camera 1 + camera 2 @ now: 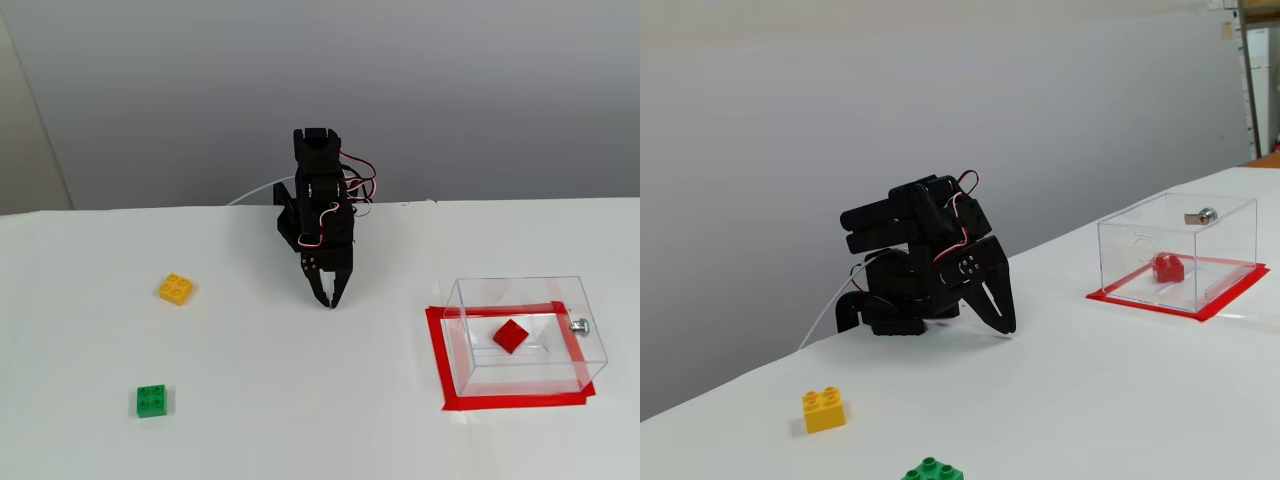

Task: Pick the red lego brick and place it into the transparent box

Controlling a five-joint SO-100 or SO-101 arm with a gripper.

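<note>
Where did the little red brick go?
The red lego brick lies inside the transparent box, at the right in both fixed views, within the red tape outline. The gripper is apart from it, folded at mid-table.

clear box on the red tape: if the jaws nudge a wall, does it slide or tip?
Likely slides: the box looks thin-walled and light, resting flat on the tape. Tipping seems unlikely, since it is wider than tall in both fixed views. The red brick inside would probably shift with it.

3 bricks – 1 red lego brick, 1 yellow brick, 1 green brick – 1 transparent box.
</note>
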